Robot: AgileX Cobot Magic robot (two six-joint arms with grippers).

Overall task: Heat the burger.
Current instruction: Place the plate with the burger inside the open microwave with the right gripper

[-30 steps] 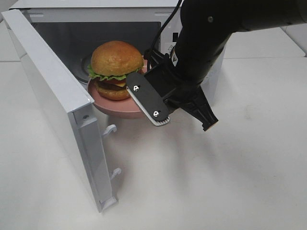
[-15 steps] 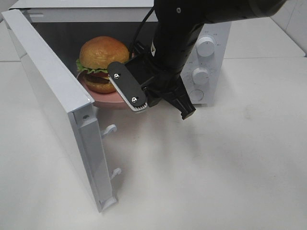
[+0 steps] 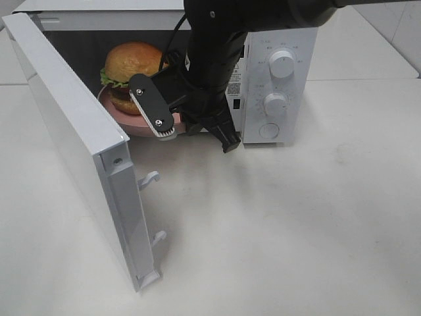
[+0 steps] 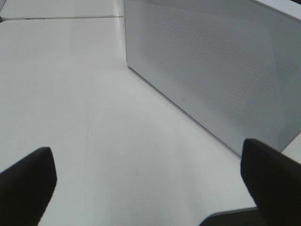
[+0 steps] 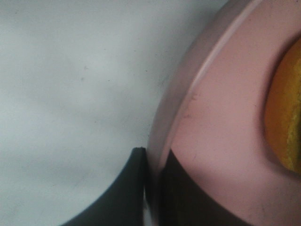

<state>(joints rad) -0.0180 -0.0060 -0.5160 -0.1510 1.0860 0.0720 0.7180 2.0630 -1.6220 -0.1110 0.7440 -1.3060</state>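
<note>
Loading nearly complete; release comes next.
Right claw (image 5: 153, 160), clenched on the round pink plate (image 3: 130, 124), has carried the golden-bunned burger (image 3: 131, 62) toward eleven o'clock into the white microwave oven (image 3: 276, 72).

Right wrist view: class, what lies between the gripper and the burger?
A bare stretch of the pink plate, whose rim the right gripper pinches; the burger sits further in. Right wrist view.

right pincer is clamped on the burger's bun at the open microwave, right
No. The right pincer is clamped on the rim of the pink plate under the burger, not on the bun; the right wrist view shows it. The microwave is open.
</note>
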